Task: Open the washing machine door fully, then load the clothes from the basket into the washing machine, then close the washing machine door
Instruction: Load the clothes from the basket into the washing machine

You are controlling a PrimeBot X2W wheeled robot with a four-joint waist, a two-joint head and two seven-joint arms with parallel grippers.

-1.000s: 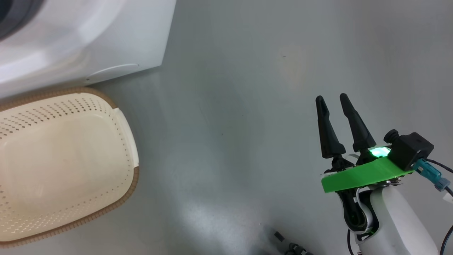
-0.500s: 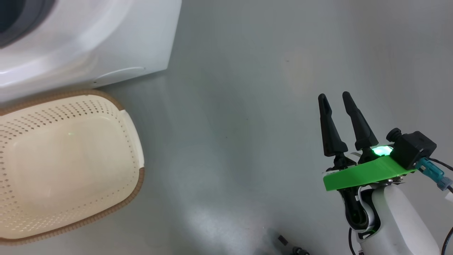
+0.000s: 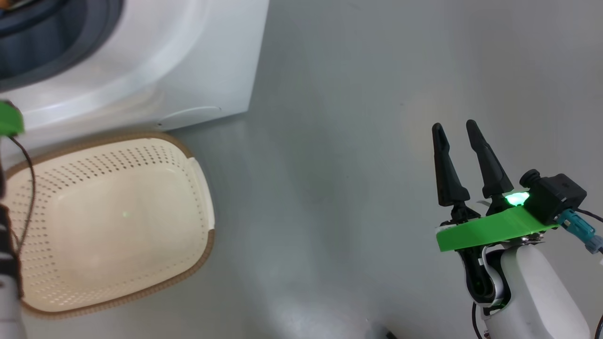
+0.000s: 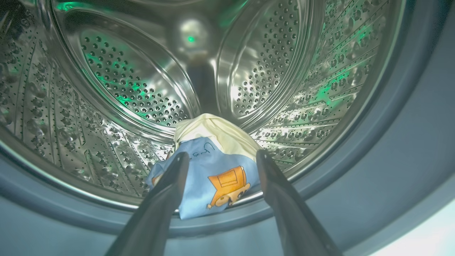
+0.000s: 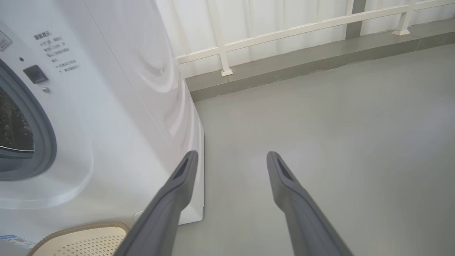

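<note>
Grey print on the washing machine front is unreadably small.

My right pincer wore two long black tapered fingers. Behind them I saw a bright green plastic plate, a glowing green lamp, a black camera box with a teal plug, then a white forearm shell. Close up, each finger looked grey, slotted near its end.
</note>
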